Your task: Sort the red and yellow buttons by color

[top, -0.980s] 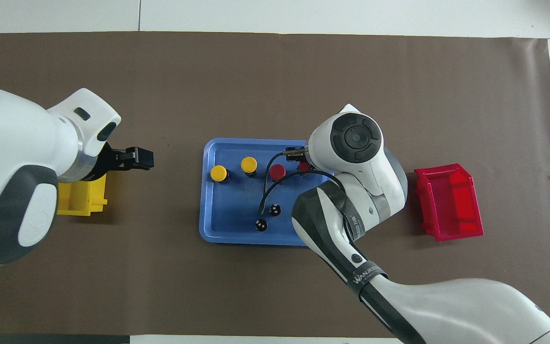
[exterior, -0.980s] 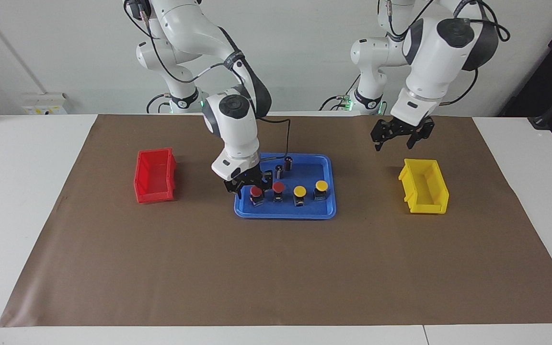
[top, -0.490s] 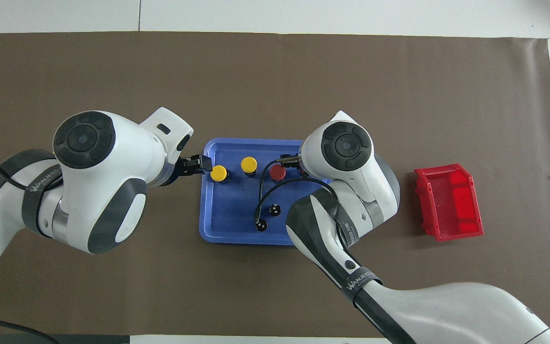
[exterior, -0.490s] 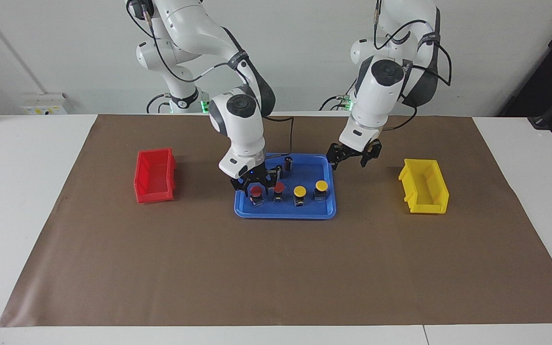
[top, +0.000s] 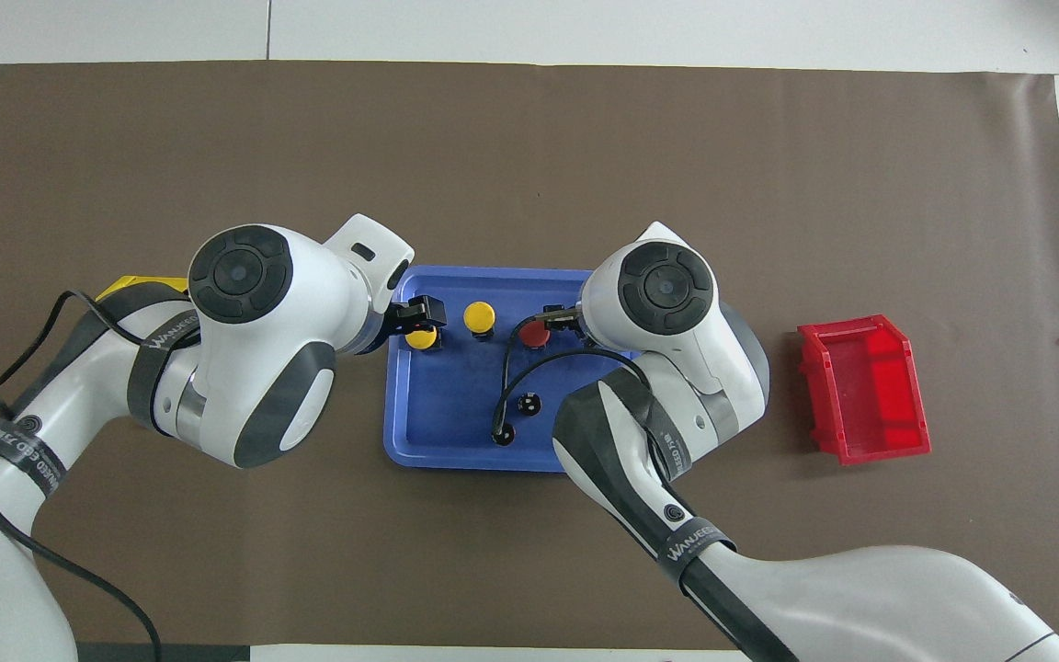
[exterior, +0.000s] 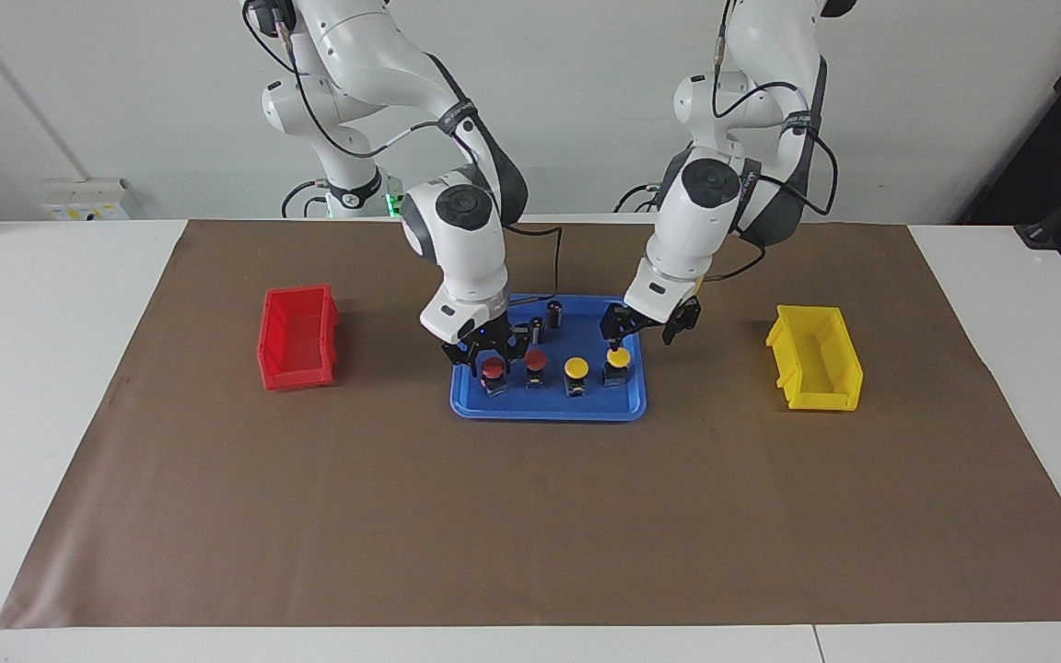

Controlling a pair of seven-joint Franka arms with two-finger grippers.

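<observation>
Four buttons stand in a row in the blue tray (exterior: 549, 412): a red button (exterior: 492, 368) at the right arm's end, a second red button (exterior: 535, 359), then a yellow button (exterior: 576, 367) and an end yellow button (exterior: 618, 355). My right gripper (exterior: 491, 354) is down around the end red button's cap. In the overhead view that button is hidden under the right wrist. My left gripper (exterior: 643, 329) hangs open just over the end yellow button (top: 419, 338), partly covering it from above.
Two small dark cylinders (exterior: 554, 313) stand in the tray nearer to the robots than the buttons. A red bin (exterior: 296, 336) sits toward the right arm's end of the brown mat. A yellow bin (exterior: 816, 357) sits toward the left arm's end.
My left arm has swung from beside the yellow bin to over the tray's end yellow button, still open. My right gripper has settled a little lower around the end red button.
</observation>
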